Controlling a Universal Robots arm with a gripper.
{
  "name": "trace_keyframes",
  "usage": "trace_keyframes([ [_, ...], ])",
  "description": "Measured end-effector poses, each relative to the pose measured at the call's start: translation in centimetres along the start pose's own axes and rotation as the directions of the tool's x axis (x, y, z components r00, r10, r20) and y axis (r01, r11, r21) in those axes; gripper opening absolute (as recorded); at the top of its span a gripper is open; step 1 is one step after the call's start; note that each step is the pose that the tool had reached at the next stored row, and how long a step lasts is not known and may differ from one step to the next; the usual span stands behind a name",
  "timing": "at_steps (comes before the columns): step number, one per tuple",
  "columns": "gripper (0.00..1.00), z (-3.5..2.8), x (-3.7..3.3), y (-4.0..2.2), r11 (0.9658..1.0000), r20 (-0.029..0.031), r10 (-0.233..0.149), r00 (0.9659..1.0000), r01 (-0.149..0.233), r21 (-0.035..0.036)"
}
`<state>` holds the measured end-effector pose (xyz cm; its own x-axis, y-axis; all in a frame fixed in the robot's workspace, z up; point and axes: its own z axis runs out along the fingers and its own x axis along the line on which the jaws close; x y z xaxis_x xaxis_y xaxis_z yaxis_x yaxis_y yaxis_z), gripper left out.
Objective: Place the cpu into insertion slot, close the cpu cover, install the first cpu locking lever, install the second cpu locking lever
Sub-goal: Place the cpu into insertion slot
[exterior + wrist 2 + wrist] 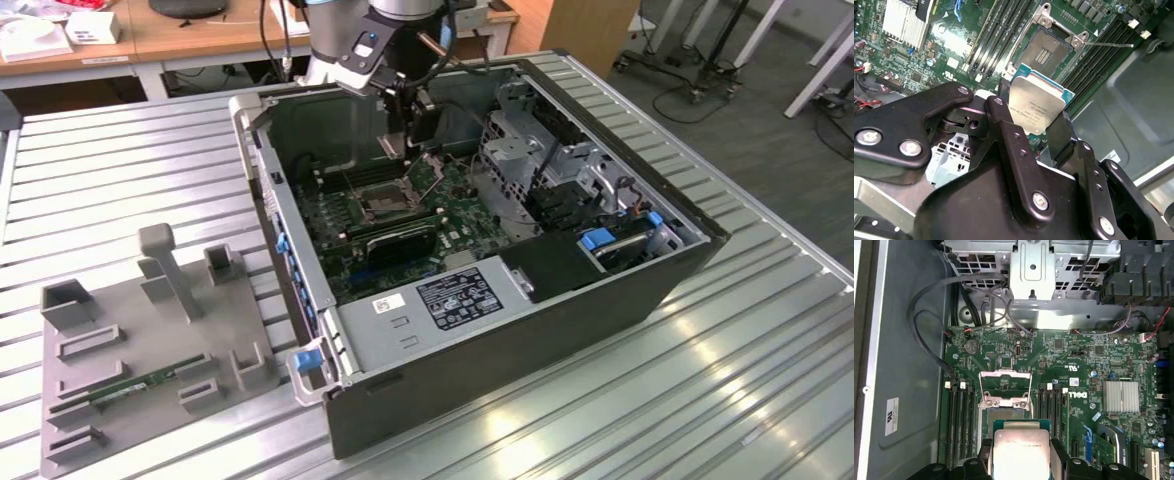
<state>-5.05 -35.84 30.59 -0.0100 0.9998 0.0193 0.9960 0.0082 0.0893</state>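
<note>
Currently clamped: black two-finger gripper (408, 140) (1036, 117) (1021, 452), one finger each side of the small flat square silver-tan cpu (1036, 107) (1019, 450). Chip held tilted just above the small square dark insertion slot w/ silver metal frame (1046, 50) (380, 205), not seated. Fine print on chip face, too small to make out. Thin silver cut-out cpu cover (1005, 374) standing open, slot bare. Open black tower case (534, 330) on its side, green motherboard (447, 200) inside. In exterior view, gripper at approx 12 o'clock of the board; dark printed label (454, 295) on grey psu box (427, 335) at 6 o'clock. Grey moulded tray (134, 330) at 9 o'clock of case, green memory stick (140, 385) lying in it.
</note>
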Motion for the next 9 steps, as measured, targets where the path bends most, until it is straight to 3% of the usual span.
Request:
trace_keyframes([
  [9, 0.54, 1.62, -0.03, -0.21, 1.0, -0.0007, -0.007, 1.0, 0.007, 0.0001],
])
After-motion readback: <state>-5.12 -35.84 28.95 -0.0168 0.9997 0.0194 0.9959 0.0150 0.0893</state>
